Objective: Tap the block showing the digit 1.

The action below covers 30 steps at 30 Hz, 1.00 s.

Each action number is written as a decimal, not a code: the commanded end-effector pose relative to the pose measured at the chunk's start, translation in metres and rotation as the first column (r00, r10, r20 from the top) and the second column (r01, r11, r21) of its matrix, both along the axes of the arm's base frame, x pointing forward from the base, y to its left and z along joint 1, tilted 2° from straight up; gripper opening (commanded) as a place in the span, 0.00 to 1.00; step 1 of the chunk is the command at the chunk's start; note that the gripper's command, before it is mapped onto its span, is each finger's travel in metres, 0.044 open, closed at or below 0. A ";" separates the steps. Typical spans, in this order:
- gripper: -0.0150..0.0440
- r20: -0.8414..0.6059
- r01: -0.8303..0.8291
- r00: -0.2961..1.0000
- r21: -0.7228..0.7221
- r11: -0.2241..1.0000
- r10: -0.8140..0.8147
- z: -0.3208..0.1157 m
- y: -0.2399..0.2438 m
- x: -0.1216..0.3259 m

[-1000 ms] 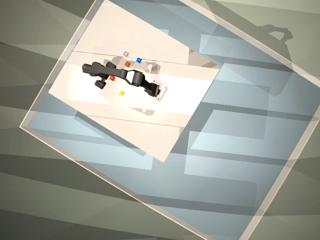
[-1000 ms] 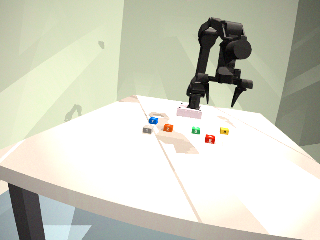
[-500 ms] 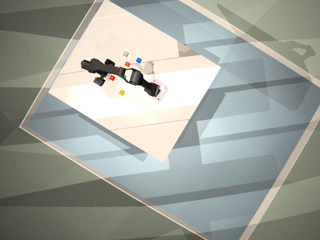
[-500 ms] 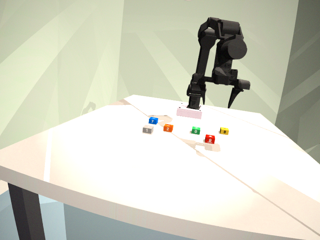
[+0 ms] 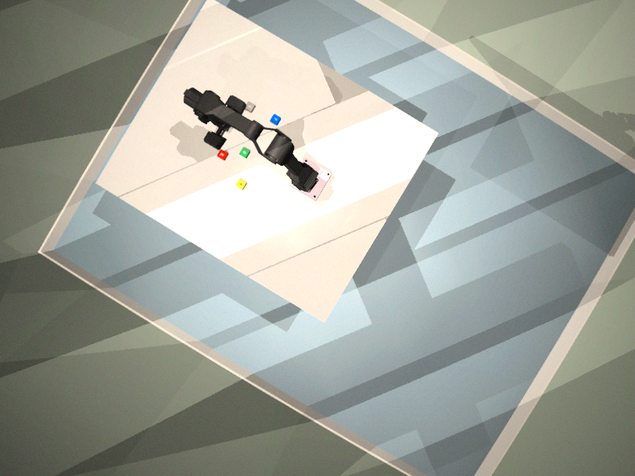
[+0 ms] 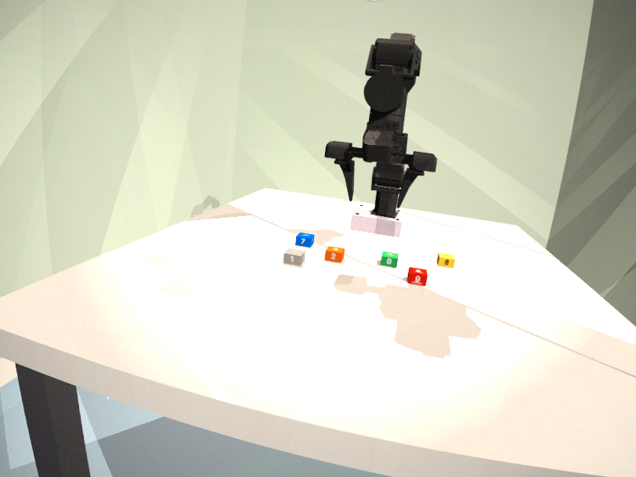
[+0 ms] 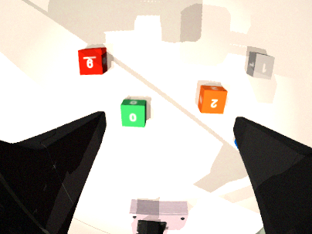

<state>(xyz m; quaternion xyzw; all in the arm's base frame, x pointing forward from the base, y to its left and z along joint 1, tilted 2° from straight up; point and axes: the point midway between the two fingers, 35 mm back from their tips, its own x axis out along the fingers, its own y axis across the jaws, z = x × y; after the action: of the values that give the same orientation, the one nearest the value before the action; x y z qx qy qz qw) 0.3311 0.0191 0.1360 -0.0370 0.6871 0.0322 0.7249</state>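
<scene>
The grey block (image 5: 250, 106) (image 6: 294, 257) (image 7: 262, 66) shows the digit 1 and stands on the table, at the upper right in the wrist view. My gripper (image 5: 224, 121) (image 6: 374, 203) (image 7: 171, 120) is open and empty, high above the table. In the wrist view the grey block lies beyond the right fingertip, outside the gap. The orange block (image 6: 334, 254) (image 7: 212, 100) shows 2 and the green block (image 5: 244, 152) (image 6: 389, 259) (image 7: 133, 114) shows 0; both appear between the fingertip lines in the wrist view. The arm hides the orange block in the top view.
A blue block (image 5: 275, 119) (image 6: 305, 240) with 7 stands near the grey one, mostly hidden by the right finger in the wrist view. A red block (image 5: 223, 154) (image 6: 417, 276) (image 7: 92, 62) and a yellow block (image 5: 241, 184) (image 6: 446, 260) with 8 stand on the green block's side.
</scene>
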 end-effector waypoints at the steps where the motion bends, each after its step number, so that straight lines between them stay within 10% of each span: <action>1: 0.93 0.008 0.000 1.000 -0.001 1.000 0.000 0.002 -0.051 -0.017; 30: 0.93 0.012 0.001 1.000 -0.008 1.000 0.000 0.008 -0.119 0.028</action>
<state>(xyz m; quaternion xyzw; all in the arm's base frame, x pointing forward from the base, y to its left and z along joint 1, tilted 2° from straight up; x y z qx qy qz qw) 0.3423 -0.0733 0.1467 -0.0431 0.6787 0.0298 0.7325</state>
